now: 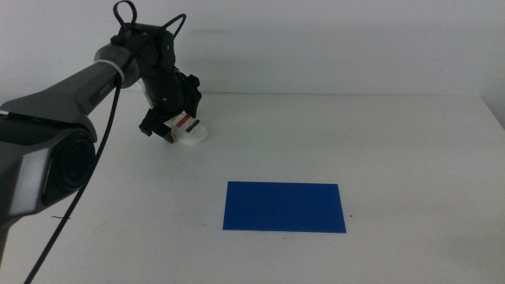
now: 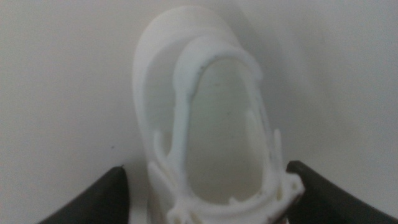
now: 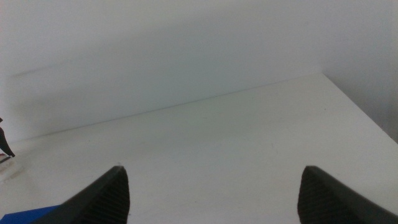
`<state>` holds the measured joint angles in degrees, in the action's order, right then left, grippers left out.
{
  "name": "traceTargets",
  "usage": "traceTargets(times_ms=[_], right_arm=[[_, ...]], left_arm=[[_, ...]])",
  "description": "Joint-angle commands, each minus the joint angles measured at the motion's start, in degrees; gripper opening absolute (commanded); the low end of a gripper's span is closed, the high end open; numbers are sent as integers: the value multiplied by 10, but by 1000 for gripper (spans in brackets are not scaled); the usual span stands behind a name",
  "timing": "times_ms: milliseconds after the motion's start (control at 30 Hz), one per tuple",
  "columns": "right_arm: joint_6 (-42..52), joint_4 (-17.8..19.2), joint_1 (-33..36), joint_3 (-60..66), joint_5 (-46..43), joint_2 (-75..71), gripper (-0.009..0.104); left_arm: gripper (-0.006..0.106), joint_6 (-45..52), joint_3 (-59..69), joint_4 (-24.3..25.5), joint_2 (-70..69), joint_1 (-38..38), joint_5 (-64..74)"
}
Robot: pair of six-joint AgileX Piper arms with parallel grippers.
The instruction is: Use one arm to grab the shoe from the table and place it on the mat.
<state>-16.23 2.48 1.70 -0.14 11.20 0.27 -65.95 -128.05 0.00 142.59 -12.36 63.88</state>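
The white shoe (image 1: 193, 134) with a red-pink strap lies on the table (image 1: 379, 142) left of centre. My left gripper (image 1: 177, 126) is lowered over it, and the arm (image 1: 71, 95) comes in from the left. In the left wrist view the shoe (image 2: 211, 124) sits between the open jaws of the left gripper (image 2: 208, 177). One jaw touches its side and the other stands a little off. The blue mat (image 1: 284, 207) lies flat in the middle, nearer the front, with nothing on it. My right gripper (image 3: 211, 180) is open and empty, out of the middle view.
The white back wall (image 1: 331, 39) rises behind the table's far edge. A corner of the mat (image 3: 31, 214) shows in the right wrist view. A black cable (image 1: 79, 197) hangs from the left arm over the table's left part.
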Motion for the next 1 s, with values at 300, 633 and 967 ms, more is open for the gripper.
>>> traceTargets(times_ms=[300,633,967], right_arm=[[1,3,1,1,-6,-3,79],[1,3,1,1,-6,-3,79],[1,3,1,1,-6,-3,79]], left_arm=[[40,-1,-6,-9,-3,6,-10],[-2,-19,17,96,-124,-55,61],[-2,-172,279,141,-306,-203,46]])
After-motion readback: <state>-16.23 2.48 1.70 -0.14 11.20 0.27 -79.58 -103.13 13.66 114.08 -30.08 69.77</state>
